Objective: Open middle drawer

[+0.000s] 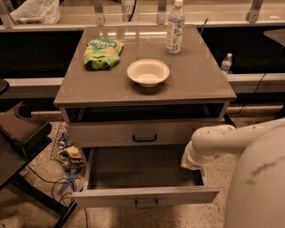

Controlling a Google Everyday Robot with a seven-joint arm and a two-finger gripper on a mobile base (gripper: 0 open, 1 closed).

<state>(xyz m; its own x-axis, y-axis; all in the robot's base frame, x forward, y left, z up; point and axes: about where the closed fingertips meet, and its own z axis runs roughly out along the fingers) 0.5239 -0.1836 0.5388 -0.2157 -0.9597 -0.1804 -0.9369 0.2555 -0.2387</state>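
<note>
Lab-like workspace: drawer desk (200,84), loose cables (52,187) on speckled floor (31,209), metal-railed benches (222,13) behind. Tool (189,162) beside desk's lower right.

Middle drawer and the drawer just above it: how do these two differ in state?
The middle drawer stands pulled far out; the upper drawer is shut. The middle drawer shows its dark inside from above; the upper drawer shows only its front. The gripper is at the middle drawer's right wall, away from the upper drawer's handle. Both have flat grey fronts with a small black bar handle at the centre.
</note>
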